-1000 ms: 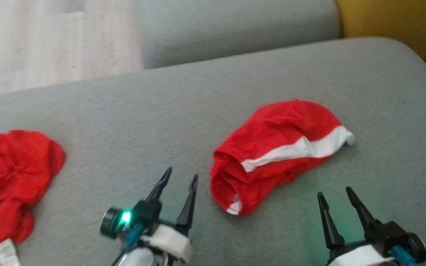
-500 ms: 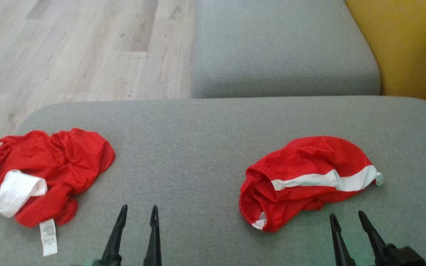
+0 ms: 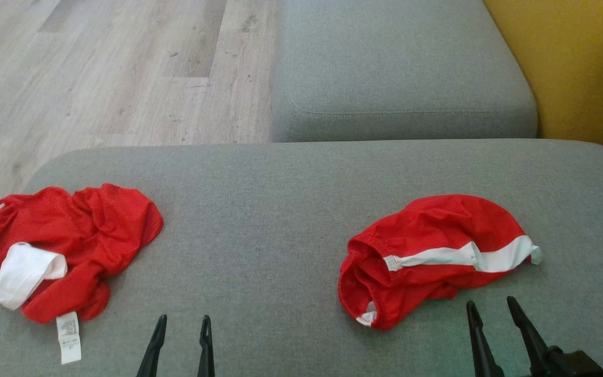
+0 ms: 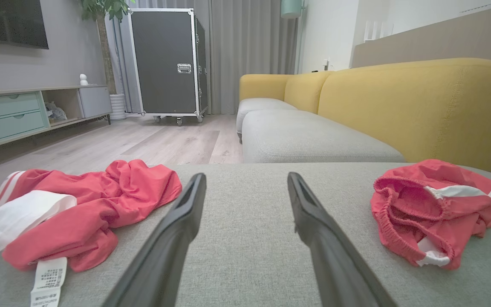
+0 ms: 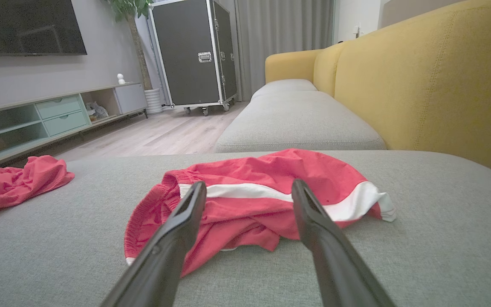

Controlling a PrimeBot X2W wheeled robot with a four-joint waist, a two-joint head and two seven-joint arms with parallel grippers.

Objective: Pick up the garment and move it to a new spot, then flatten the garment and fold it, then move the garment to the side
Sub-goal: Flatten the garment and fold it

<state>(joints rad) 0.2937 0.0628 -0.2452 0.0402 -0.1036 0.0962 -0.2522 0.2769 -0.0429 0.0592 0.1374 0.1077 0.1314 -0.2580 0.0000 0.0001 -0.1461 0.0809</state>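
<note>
Two look-alikes lie on the grey fabric sofa cushion (image 3: 259, 209), so a wrong pick is one risk; the crumpled red garment with a white band (image 3: 87, 235) sits far left; the red mesh shorts with a white stripe (image 3: 437, 225) lie right, near the right hand (image 3: 490, 302); it and the left hand (image 3: 184, 318) are both released, empty; a shallow pinch could catch one layer, leaving the shorts bunched.

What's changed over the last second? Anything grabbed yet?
Head camera swung, shifting the whole view. The left end effector drew back toward the view's bottom edge; nothing grasped. It and the right end effector stay open; the white-striped red mesh shorts and crumpled red garment lie unmoved on the grey fabric cushion.
</note>
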